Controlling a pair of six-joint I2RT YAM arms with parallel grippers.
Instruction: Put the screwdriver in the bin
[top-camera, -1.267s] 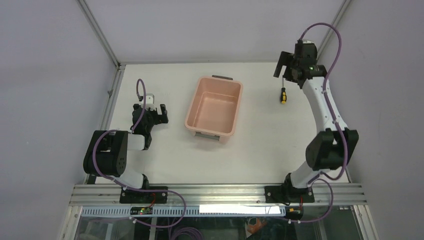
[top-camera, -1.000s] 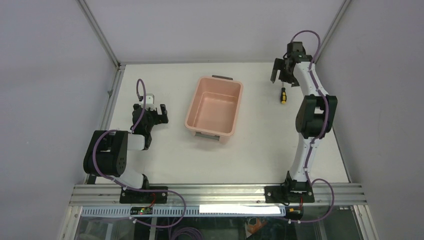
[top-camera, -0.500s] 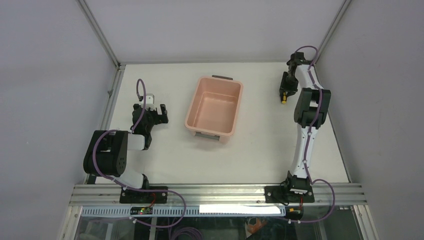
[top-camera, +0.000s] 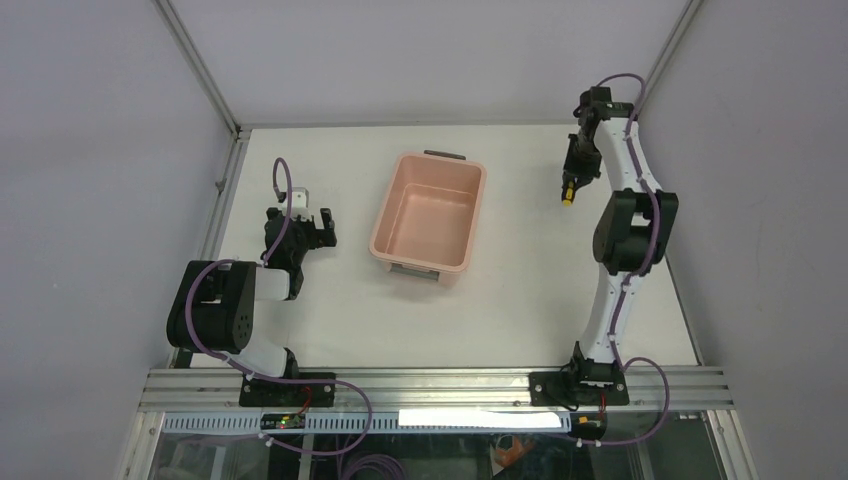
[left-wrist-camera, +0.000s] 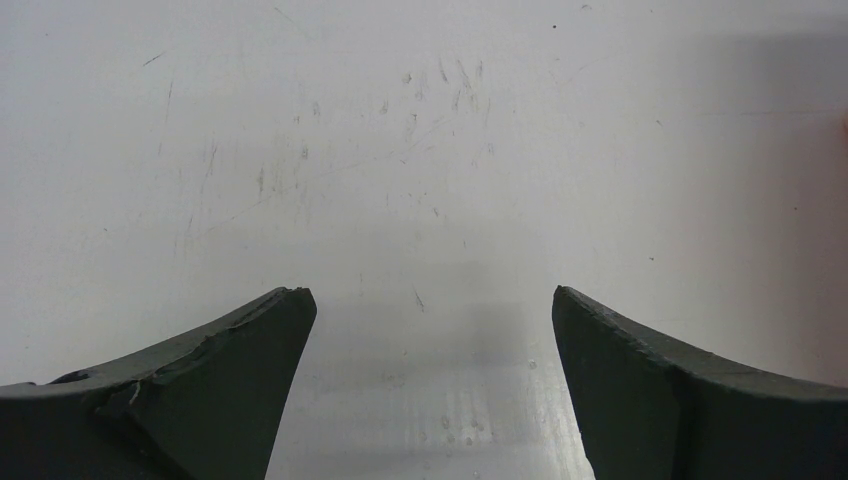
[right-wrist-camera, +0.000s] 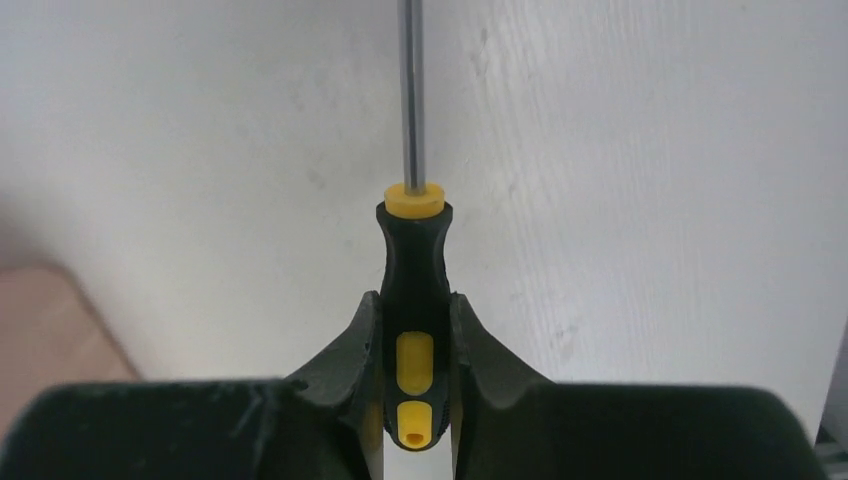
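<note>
Starting with the overhead view, the right pincer (top-camera: 568, 186) is found at the far right of the table (top-camera: 520, 290), clenched on the screwdriver (top-camera: 566, 199), whose yellow end shows just below the fingers. The bin (top-camera: 381, 215) is set well to this pincer's left, apart from it. The left pincer (top-camera: 312, 226) is held low near the table's left edge, with the bin off to its right and not touched.

In the left wrist view, the left pincer's fingers (left-wrist-camera: 250, 340) are spread wide and released, and scratched white table is seen ahead of them.

In the right wrist view, the black and yellow handle is gripped between both fingers (right-wrist-camera: 350, 345), with the thin shaft running straight ahead of the pincer. A corner of the bin is glimpsed to the pincer's lower left. Whether the screwdriver touches the table cannot be told.
</note>
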